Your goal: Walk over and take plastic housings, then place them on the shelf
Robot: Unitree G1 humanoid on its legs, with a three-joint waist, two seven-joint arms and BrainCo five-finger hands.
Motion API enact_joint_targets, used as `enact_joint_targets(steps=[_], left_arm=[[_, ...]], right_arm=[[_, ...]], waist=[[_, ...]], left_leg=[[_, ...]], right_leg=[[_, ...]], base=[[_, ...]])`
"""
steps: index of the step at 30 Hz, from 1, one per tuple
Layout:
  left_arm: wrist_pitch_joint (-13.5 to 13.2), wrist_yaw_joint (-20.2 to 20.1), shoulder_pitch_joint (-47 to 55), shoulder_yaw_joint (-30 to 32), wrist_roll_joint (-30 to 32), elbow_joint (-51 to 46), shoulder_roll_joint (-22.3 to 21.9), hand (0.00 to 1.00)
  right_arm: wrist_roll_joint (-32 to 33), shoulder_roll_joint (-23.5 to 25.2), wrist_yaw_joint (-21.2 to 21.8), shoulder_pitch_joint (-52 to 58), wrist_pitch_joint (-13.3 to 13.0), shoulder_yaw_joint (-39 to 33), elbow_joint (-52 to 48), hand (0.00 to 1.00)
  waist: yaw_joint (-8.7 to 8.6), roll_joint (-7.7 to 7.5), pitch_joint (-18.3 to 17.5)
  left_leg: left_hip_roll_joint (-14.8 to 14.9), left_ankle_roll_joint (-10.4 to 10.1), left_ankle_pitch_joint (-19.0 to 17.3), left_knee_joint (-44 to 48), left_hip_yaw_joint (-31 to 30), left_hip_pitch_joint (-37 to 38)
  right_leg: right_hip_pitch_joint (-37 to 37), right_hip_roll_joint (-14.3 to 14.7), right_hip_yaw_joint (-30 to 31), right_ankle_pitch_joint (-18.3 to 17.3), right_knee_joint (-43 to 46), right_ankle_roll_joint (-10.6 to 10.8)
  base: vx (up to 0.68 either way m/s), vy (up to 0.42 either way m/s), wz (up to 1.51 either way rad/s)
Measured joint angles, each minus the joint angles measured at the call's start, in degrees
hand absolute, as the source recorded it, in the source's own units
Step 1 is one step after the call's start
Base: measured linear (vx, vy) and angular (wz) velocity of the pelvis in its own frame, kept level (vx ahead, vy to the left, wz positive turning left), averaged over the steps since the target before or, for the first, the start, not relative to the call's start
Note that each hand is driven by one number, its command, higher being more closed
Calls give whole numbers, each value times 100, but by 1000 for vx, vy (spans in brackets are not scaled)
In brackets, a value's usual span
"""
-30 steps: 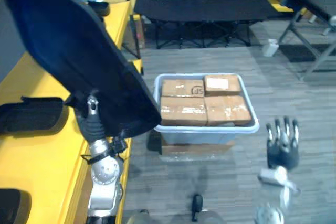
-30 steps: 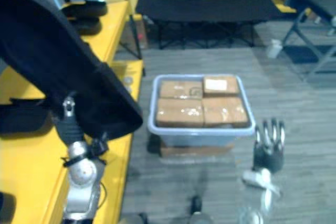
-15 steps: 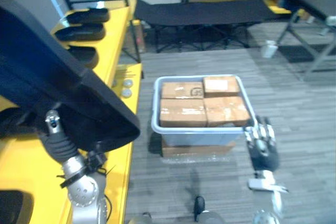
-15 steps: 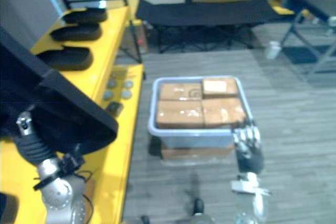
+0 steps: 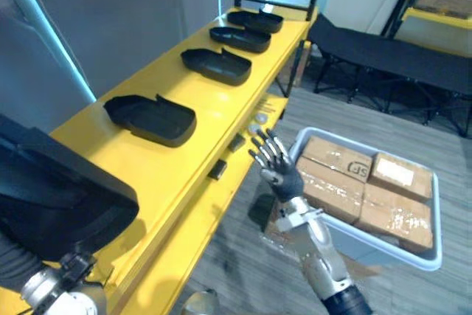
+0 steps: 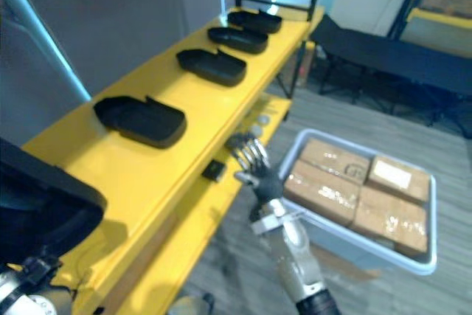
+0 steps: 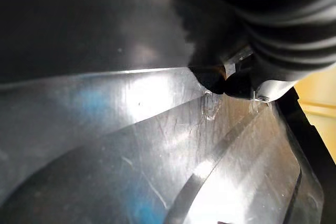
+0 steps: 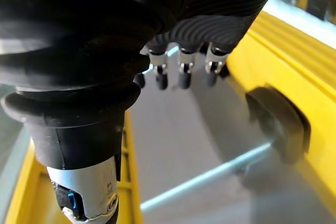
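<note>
The shelf runs along my left. Four plastic housings lie on it in a row leading away from me: the nearest housing, the second housing behind it, the third housing, and the farthest housing at the far end. A fifth housing sits at my lower left, over the shelf's near end, against my left robot hand. On the floor right of the shelf stands a bin with boxes in it. My right robot hand is between shelf and bin. A cot stands behind the bin.

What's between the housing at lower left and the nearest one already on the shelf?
Only bare yellow shelf top, in the left eye view, between the lower-left housing and the nearest shelved housing.
</note>
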Motion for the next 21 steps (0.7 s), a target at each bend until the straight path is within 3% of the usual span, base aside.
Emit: enact_joint_targets(steps=[7,10,11,12,17,20,21], left_arm=[[2,-199,-47,8,-257,48,-3,100],[-2,-693,-100,-15,-495,66,10,100],[-14,-863,-114,-43,-578,99,15,100],[-48,-1014,-36,-88,-707,109,13,100],[-140,-1123,200,-244,-885,155,35,100],[-215,-1367,66,-514,-919,148,203,100],[-230,-1488,-42,-631,-913,150,351,100]], right_arm=[[11,-115,13,29,229,-245,207,0],[8,-133,-12,143,237,-503,145,0],[7,-161,-38,239,241,-596,149,0],[-14,-213,-102,323,266,-606,154,0],[-216,-138,-3,370,313,-495,160,0],[-469,-142,-6,403,274,-477,159,0],[-534,-138,-57,447,223,-445,158,0]], waist=[[-9,-2,9],[-156,-45,37],[-129,-69,62],[22,-103,82],[69,-149,203],[-39,-287,367],[-75,-334,395]], left_leg=[[-57,19,-129,258,-276,-125],[56,105,-73,518,56,-607],[66,5,40,508,141,-628],[-23,25,82,473,51,-620],[-256,136,148,377,-194,-692],[-434,183,125,337,-347,-741],[-485,180,130,360,-432,-834]], right_leg=[[287,8,-397,-132,97,34],[473,-90,-1197,-245,202,135],[536,-109,-1375,-268,288,204],[534,-190,-1392,-271,368,209],[505,-442,-1333,-440,802,-28],[491,-495,-483,-1071,976,-330],[388,-460,-72,-1436,1114,-299]], base=[[23,11,27],[40,19,143],[52,51,100],[96,139,89],[33,145,42],[-18,48,55],[-39,2,72]])
